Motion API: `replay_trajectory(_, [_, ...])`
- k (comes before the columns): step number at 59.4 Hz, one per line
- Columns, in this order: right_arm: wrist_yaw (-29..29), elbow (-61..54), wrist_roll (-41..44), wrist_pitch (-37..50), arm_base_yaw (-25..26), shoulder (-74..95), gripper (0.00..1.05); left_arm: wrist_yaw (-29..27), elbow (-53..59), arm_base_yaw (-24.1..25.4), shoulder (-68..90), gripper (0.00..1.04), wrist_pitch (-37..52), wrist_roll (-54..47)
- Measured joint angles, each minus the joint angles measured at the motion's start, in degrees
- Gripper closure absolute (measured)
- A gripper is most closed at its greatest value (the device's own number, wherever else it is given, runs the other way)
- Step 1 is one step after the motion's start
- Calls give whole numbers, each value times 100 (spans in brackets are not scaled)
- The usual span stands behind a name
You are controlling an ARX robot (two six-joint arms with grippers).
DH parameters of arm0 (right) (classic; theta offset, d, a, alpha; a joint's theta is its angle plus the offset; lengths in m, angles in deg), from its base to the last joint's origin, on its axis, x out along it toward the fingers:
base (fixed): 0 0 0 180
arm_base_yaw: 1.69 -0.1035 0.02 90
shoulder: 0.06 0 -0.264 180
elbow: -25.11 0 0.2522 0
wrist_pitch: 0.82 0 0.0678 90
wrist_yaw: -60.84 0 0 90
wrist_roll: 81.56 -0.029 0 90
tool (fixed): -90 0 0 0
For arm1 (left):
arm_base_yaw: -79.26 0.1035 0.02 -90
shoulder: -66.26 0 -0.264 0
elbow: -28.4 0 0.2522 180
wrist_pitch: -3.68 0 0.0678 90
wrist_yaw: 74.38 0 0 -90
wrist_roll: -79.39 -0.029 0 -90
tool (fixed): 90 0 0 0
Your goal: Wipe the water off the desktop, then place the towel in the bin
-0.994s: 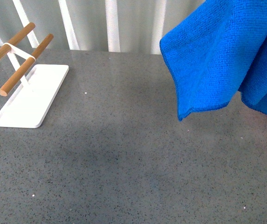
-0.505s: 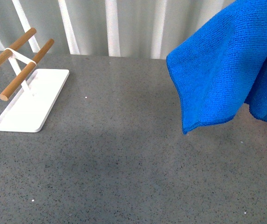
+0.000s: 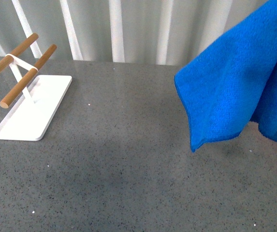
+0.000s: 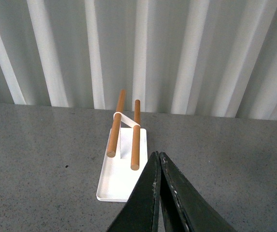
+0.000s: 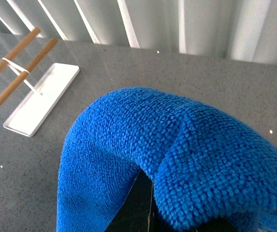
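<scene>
The bright blue towel (image 3: 235,92) hangs in the air at the right of the front view, its lower corner just above the dark grey speckled desktop (image 3: 119,159). My right gripper (image 5: 149,212) is shut on the towel (image 5: 177,159), which drapes over the fingers and hides most of them. My left gripper (image 4: 159,166) is shut and empty, its black fingers pressed together above the desktop (image 4: 41,154). Neither gripper shows in the front view. The pink bin is out of view. No water shows on the desktop.
A flat white tray (image 3: 34,108) with two wooden bars (image 3: 27,77) stands at the left of the desktop; it also shows in the left wrist view (image 4: 123,166) and the right wrist view (image 5: 41,99). A corrugated white wall (image 3: 128,29) runs behind the desktop.
The towel has drifted right and a little lower in the front view. The view has shifted slightly, with the tray and the desktop's far edge lower in the frame.
</scene>
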Motion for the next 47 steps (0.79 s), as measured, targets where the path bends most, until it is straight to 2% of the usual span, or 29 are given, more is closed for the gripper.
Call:
replay_trajectory(7, [516, 273, 20, -514, -142, 345, 101, -2, 0, 0, -153, 101, -162, -2])
replay_trajectory(10, [780, 369, 22, -734, -260, 584, 101, -2, 0, 0, -619, 101, -796, 0])
replay_trajectory(14, [997, 389, 11, -811, -389, 850, 101, -2, 0, 0, -962, 101, -1099, -2])
replay_trajectory(24, [1416, 389, -92, -778, -686, 1534, 101, -2, 0, 0, -1093, 101, -1132, -4])
replay_trajectory(40, [1707, 433, -125, -717, -741, 2140, 101, -2, 0, 0, -1093, 101, -1132, -2])
replay_trajectory(44, [1777, 450, -153, -656, -737, 2339, 101, -2, 0, 0, -1093, 92, -1132, -2])
replay_trajectory(47, [1864, 450, -173, -553, -743, 2610, 101, -2, 0, 0, -1093, 81, -1132, -2])
